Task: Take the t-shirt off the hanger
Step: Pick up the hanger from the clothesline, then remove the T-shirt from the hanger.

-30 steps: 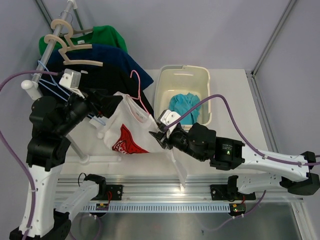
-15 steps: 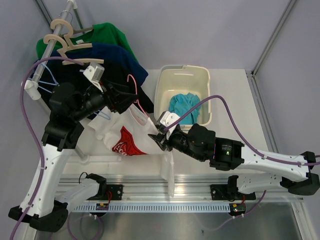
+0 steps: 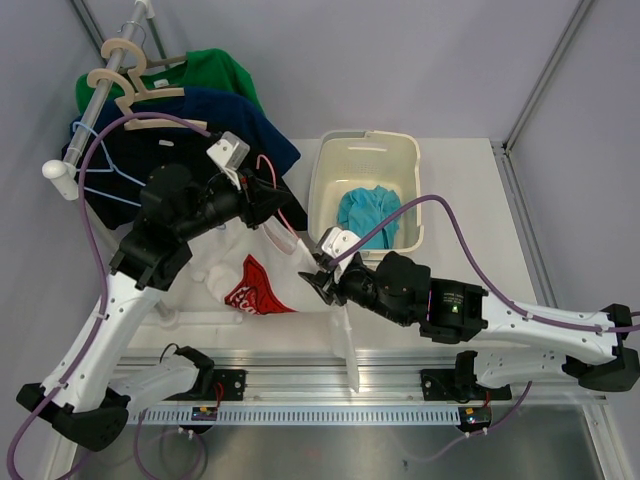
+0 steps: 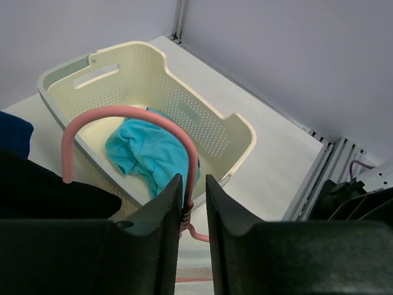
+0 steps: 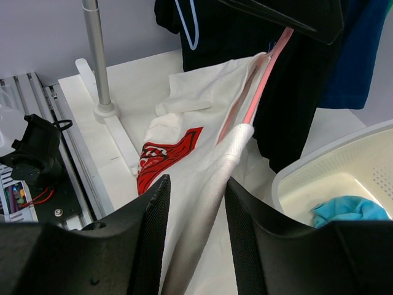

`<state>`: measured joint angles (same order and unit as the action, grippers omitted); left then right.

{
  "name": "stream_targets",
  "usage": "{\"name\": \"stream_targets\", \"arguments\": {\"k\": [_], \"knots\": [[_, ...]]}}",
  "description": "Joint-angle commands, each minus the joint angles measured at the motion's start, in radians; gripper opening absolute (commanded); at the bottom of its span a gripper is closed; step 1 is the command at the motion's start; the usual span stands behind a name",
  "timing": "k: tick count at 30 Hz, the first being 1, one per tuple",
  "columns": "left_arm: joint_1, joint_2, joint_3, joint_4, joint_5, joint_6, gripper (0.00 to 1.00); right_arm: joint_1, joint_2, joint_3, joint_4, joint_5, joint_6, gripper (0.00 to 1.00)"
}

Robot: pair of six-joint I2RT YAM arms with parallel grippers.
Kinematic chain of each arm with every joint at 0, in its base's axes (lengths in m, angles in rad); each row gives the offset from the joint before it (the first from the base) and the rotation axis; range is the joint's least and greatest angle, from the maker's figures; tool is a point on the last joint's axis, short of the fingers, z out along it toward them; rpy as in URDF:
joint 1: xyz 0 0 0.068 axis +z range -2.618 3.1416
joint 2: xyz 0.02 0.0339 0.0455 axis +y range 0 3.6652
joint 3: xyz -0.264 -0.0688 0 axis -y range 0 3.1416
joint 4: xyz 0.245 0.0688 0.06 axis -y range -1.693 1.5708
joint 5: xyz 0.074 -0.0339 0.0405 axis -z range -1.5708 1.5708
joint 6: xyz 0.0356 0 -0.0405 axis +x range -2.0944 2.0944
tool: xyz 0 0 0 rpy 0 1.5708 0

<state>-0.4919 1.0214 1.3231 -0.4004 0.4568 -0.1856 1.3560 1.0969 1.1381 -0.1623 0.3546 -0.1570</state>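
A white surface (image 3: 470, 190) stands between pale grey walls. At its left is a rail (image 3: 133, 25) with 3 hung shirts, and further back a cream basket (image 3: 365, 137) holds a teal garment (image 3: 365, 212). The white t-shirt (image 5: 184, 153) hangs on the pink hanger (image 4: 123, 112) just beside the basket, its lower part draped on the surface. The right gripper (image 5: 196, 184) is clenched on the shirt's bunched cloth. The left gripper (image 4: 191, 203) straddles the hanger's neck, but I cannot tell whether it pinches. The hanger's arms are mostly hidden inside the shirt.

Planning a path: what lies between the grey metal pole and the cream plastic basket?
The white red-printed t-shirt on its pink plastic hanger, in the right wrist view.
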Motion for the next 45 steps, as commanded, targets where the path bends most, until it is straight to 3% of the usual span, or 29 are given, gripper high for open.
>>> {"name": "stream_targets", "arguments": {"k": [1, 4, 5, 7, 11, 12, 13, 16, 19, 23, 26, 28, 29, 32, 33, 37, 42, 45], "knots": [[-0.008, -0.012, -0.007, 0.046, -0.041, 0.017, 0.20, 0.000, -0.039, 0.006, 0.073, 0.030, -0.001, 0.00], [-0.010, -0.027, -0.015, 0.046, -0.053, 0.018, 0.26, 0.000, -0.035, 0.003, 0.076, 0.052, -0.004, 0.00], [-0.011, -0.030, -0.019, 0.048, -0.052, 0.017, 0.22, 0.002, -0.034, 0.005, 0.075, 0.053, -0.004, 0.00], [-0.013, -0.034, -0.022, 0.048, -0.049, 0.015, 0.00, 0.002, -0.037, 0.005, 0.072, 0.047, -0.004, 0.00], [-0.023, -0.047, -0.021, 0.048, -0.059, -0.012, 0.00, -0.004, -0.055, 0.015, 0.046, 0.053, 0.008, 0.01], [-0.025, -0.056, -0.018, 0.048, -0.079, -0.021, 0.00, -0.009, -0.061, 0.020, 0.012, 0.055, 0.019, 0.09], [-0.024, -0.073, -0.013, 0.048, -0.128, -0.038, 0.00, -0.023, -0.071, 0.035, -0.011, 0.063, 0.045, 0.35], [-0.024, -0.092, 0.025, 0.032, -0.205, -0.072, 0.00, -0.035, -0.089, 0.074, -0.127, 0.098, 0.117, 0.64], [-0.024, -0.073, 0.117, -0.032, -0.227, -0.090, 0.00, -0.035, -0.115, 0.074, -0.221, 0.084, 0.190, 0.80], [-0.025, -0.073, 0.148, -0.049, -0.296, -0.103, 0.00, -0.035, -0.153, 0.031, -0.266, 0.095, 0.241, 0.82], [-0.024, -0.067, 0.166, -0.069, -0.348, -0.114, 0.00, -0.037, -0.189, 0.009, -0.282, 0.107, 0.257, 0.81], [-0.024, -0.063, 0.171, -0.071, -0.375, -0.142, 0.00, -0.035, -0.209, 0.002, -0.293, 0.110, 0.269, 0.74], [-0.025, -0.058, 0.179, -0.071, -0.376, -0.152, 0.00, -0.035, -0.215, -0.003, -0.305, 0.113, 0.275, 0.55], [-0.025, -0.044, 0.200, -0.071, -0.369, -0.175, 0.00, -0.037, -0.247, -0.037, -0.309, 0.159, 0.298, 0.24], [-0.024, -0.040, 0.208, -0.071, -0.372, -0.179, 0.00, -0.037, -0.258, -0.046, -0.310, 0.219, 0.312, 0.00], [-0.040, 0.005, 0.269, -0.069, -0.350, -0.207, 0.00, -0.037, -0.321, -0.060, -0.348, 0.398, 0.352, 0.00], [-0.102, 0.063, 0.352, -0.064, -0.320, -0.235, 0.00, -0.035, -0.431, -0.083, -0.345, 0.468, 0.367, 0.00], [-0.158, 0.081, 0.376, -0.064, -0.387, -0.229, 0.00, -0.035, -0.509, -0.129, -0.364, 0.497, 0.395, 0.00]]}}
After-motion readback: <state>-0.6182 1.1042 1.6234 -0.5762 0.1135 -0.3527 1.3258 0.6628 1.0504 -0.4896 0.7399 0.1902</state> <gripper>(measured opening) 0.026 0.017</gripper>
